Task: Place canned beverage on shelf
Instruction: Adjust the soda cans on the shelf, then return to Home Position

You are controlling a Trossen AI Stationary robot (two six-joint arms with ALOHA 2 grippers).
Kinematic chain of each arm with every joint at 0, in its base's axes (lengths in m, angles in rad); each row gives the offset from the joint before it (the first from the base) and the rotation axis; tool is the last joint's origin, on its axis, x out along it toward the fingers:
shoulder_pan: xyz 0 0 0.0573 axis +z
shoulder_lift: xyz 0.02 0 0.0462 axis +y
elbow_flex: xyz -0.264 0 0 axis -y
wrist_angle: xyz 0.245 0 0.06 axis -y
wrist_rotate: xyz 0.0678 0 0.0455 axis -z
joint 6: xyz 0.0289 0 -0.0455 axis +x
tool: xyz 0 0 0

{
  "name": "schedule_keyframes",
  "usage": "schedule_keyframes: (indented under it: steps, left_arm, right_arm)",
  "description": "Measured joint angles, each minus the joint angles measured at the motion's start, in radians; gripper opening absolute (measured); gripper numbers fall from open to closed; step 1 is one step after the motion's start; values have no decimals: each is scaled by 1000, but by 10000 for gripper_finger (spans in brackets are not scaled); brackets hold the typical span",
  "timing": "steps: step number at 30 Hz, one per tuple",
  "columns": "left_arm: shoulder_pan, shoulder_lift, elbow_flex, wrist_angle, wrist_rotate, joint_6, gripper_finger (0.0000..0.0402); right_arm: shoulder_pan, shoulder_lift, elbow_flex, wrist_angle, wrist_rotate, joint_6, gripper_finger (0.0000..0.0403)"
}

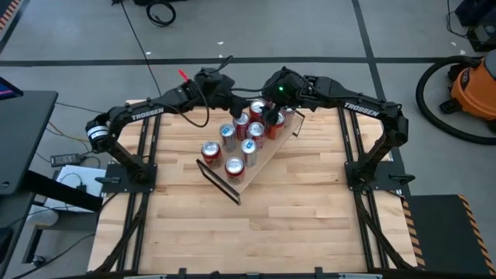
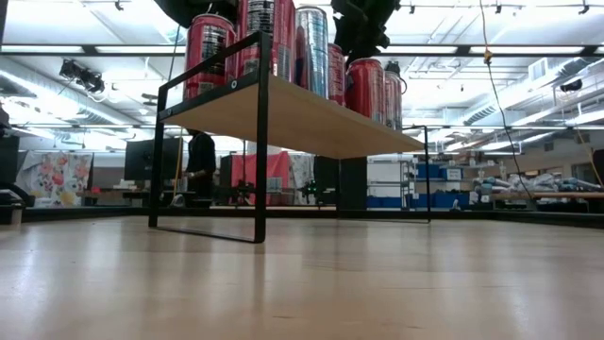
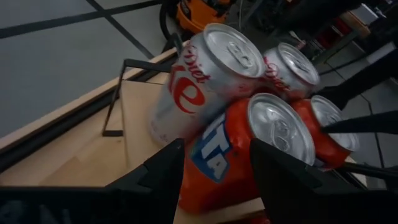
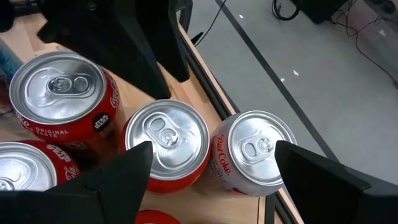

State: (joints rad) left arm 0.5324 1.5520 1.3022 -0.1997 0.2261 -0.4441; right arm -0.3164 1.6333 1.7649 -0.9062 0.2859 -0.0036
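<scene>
While your left gripper (image 3: 214, 171) is just short of an orange can (image 3: 249, 149) at the shelf's (image 1: 267, 155) far end, fingers part open, your right gripper (image 4: 214, 174) hovers open above neighbouring cans; all cans stand on the shelf.

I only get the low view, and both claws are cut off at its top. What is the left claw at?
Observer: An orange can standing on the shelf, right ahead of the left claw.
Operator: And the right claw?
Observer: The right claw is open; its wrist view shows a red can and a Diet Coke can between its fingers.
</scene>
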Motion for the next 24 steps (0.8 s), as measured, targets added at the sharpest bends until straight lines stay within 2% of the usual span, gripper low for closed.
schedule_keyframes:
  steps: [10,18,24]
  left_arm:
    - [-32,0,0,2,14,14,192]
    - [-1,-1,0,-2,15,14,192]
    - [22,-65,0,-20,0,62,192]
  right_arm:
    - [0,0,0,0,0,-7,348]
    - [0,0,2,0,2,-15,348]
    - [17,0,96,-73,-30,74,348]
